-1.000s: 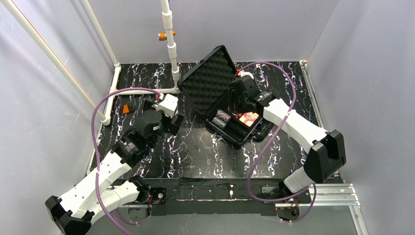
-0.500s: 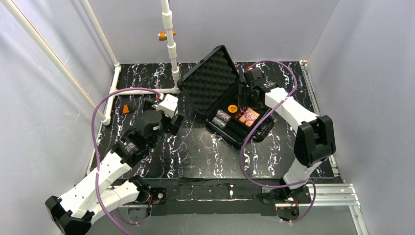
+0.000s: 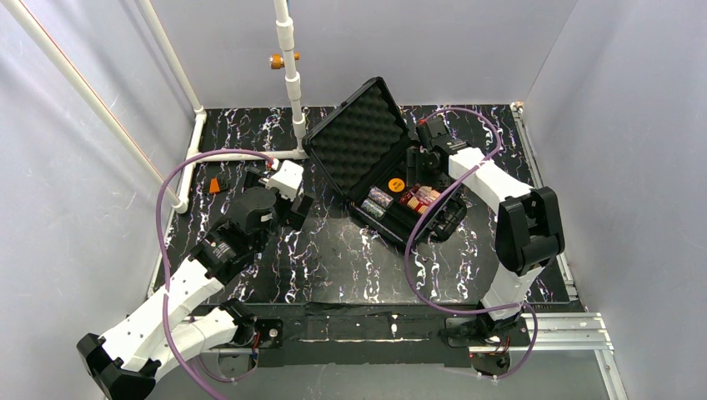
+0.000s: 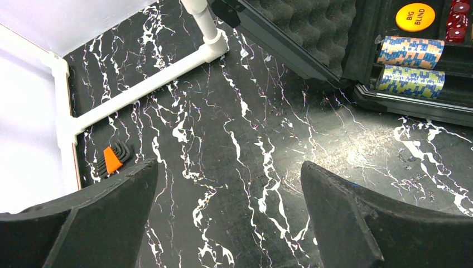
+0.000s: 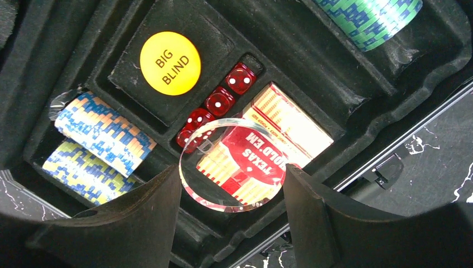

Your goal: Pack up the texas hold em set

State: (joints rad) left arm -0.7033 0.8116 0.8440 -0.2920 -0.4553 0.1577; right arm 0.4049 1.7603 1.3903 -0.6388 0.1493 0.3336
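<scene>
The black case (image 3: pixel 450 221) lies open, its foam-lined lid (image 3: pixel 358 137) tilted back. In it lie an orange "BIG BLIND" disc (image 5: pixel 170 63), four red dice (image 5: pixel 218 101), the red-yellow card box (image 5: pixel 290 120), two blue-yellow chip stacks (image 5: pixel 103 134) and a green-blue stack (image 5: pixel 371 17). My right gripper (image 5: pixel 231 173) hovers above the card box and is shut on a clear round disc (image 5: pixel 231 192), whose edges meet both fingers. My left gripper (image 4: pixel 228 173) is open and empty over bare table left of the case. No blue disc shows.
An orange-handled hex key set (image 4: pixel 111 159) lies at the table's left. A white pipe frame (image 4: pixel 145 89) runs along the table's left and back, with an upright post (image 3: pixel 292 83) just left of the case lid. Grey walls enclose the table.
My right gripper moved lower over the case and a little to the right, uncovering the orange disc. The left arm has not moved.
</scene>
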